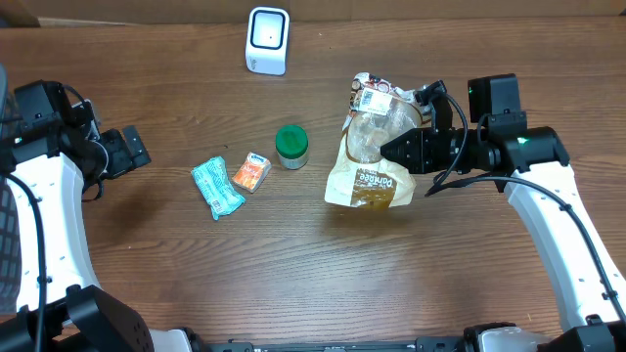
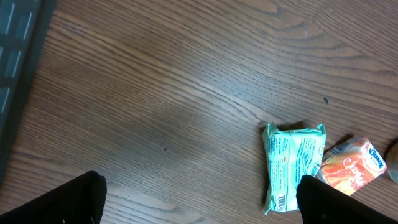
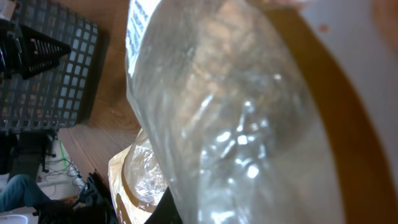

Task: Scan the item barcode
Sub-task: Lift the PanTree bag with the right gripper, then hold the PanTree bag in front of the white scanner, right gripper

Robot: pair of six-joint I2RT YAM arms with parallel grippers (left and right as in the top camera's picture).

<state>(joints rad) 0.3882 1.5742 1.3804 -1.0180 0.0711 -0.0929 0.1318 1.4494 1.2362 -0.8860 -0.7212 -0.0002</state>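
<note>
Even light; glare on bag (image 3: 236, 137) (close, blurred).

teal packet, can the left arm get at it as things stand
Probably yes. The left gripper is open and empty, with only bare table between it and the teal packet. The orange packet lies beside it on the far side, and nothing lies on top.

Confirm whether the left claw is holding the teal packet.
No, the left claw stands open, apart from the teal packet lying on the table.
</note>
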